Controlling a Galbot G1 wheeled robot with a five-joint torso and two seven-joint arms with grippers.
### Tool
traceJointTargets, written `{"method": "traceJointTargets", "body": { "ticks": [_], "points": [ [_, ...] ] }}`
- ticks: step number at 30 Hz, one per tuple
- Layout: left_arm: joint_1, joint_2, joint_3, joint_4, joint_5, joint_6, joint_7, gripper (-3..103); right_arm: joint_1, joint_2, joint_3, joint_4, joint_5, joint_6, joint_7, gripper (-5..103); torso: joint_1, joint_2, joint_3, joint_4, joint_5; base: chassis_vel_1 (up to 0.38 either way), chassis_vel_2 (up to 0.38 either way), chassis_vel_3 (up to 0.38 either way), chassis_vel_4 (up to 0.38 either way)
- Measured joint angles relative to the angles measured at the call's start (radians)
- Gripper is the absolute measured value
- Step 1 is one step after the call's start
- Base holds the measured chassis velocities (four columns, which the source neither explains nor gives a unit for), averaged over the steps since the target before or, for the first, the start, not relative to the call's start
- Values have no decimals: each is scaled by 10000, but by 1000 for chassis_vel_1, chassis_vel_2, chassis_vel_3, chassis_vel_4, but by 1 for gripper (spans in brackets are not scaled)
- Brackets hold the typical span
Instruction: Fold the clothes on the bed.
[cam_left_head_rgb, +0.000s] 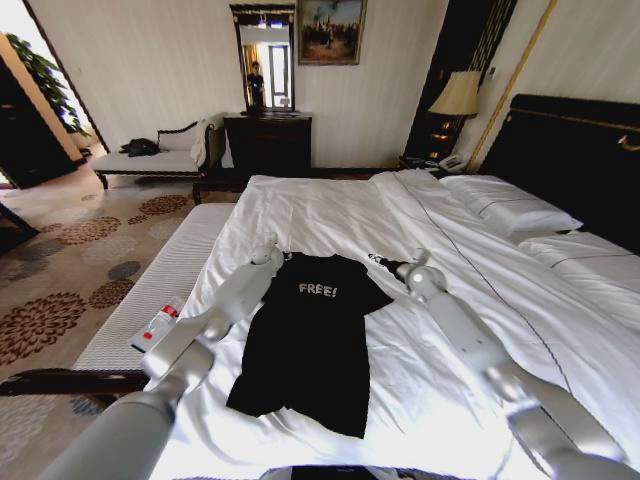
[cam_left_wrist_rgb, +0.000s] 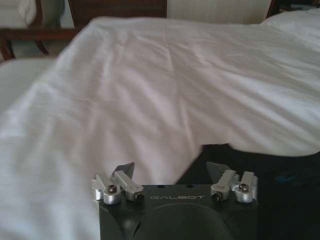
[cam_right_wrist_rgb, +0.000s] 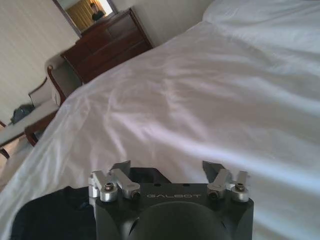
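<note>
The clothes are one black T-shirt (cam_left_head_rgb: 305, 350) with white "FREE!" lettering, lying flat on the bed (cam_left_head_rgb: 470, 230) with its collar toward the far side. My left gripper (cam_left_head_rgb: 270, 254) is at the shirt's left shoulder, my right gripper (cam_left_head_rgb: 414, 266) just beyond its right sleeve. In the left wrist view the left gripper (cam_left_wrist_rgb: 170, 167) stands open over the white duvet, with the T-shirt (cam_left_wrist_rgb: 280, 175) dark to one side. Seen from the right wrist, the right gripper (cam_right_wrist_rgb: 166, 166) is open too, the T-shirt (cam_right_wrist_rgb: 50, 215) lying close under its base.
A narrow white bench (cam_left_head_rgb: 175, 265) runs along the bed's left side, with a small bottle and card (cam_left_head_rgb: 158, 326) on it. Pillows (cam_left_head_rgb: 510, 205) and a dark headboard (cam_left_head_rgb: 580, 150) are at the right. A dresser (cam_left_head_rgb: 268, 142) and chaise (cam_left_head_rgb: 150, 158) stand by the far wall.
</note>
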Motion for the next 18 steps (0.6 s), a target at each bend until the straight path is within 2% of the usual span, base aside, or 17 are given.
{"method": "traceJointTargets", "body": {
  "ticks": [1,3,4,5,6,8,10,11,13,14,17,18],
  "points": [
    [0,0,0,0,0,0,0,83,0,0,0,0,0,0,0,80,0,0,0,0,0,0,0,0,0],
    [449,736,99,-1060,-333,-254,-120,93,-722,-240,703,724,256,-110,151,91,0,0,0,5,1,0,0,0,0],
    [690,1031,101,-1554,-501,-364,-131,97,-1081,-346,1011,1100,347,-153,171,91,0,0,0,4,-3,0,0,0,0],
    [1031,1425,77,-2274,-741,-489,-163,99,-1595,-478,1396,1597,384,-190,171,96,1,-1,1,5,-3,0,0,0,0],
    [1031,1425,77,-2274,-741,-489,-163,99,-1595,-478,1396,1597,384,-190,171,96,1,-1,1,5,-3,0,0,0,0],
    [1764,2092,-67,-3762,-1095,-730,-158,100,-2711,-692,2178,2559,385,-296,91,100,0,0,0,0,1,0,0,0,0],
    [2479,2523,-277,-4721,-1267,-891,-152,100,-3879,-800,3047,3490,392,-366,77,100,-2,1,-2,-6,3,0,0,0,0],
    [2479,2523,-277,-4721,-1267,-891,-152,100,-3879,-800,3047,3490,392,-366,77,100,-2,1,-2,-6,3,0,0,0,0],
    [3353,3034,-892,-5545,-1430,-999,-92,100,-4914,-822,3588,4315,348,-373,56,100,-2,2,-2,-13,-3,0,0,0,0],
    [3353,3034,-892,-5545,-1430,-999,-92,100,-4914,-822,3588,4315,348,-373,56,100,-2,2,-2,-13,-3,0,0,0,0],
    [4780,3939,-2103,-6626,-1493,-1044,-18,100,-5825,-740,3824,5098,294,-376,49,100,-1,1,1,-2,-7,0,0,0,0],
    [4780,3939,-2103,-6626,-1493,-1044,-18,100,-5825,-740,3824,5098,294,-376,49,100,-1,1,1,-2,-7,0,0,0,0]
  ]
}}
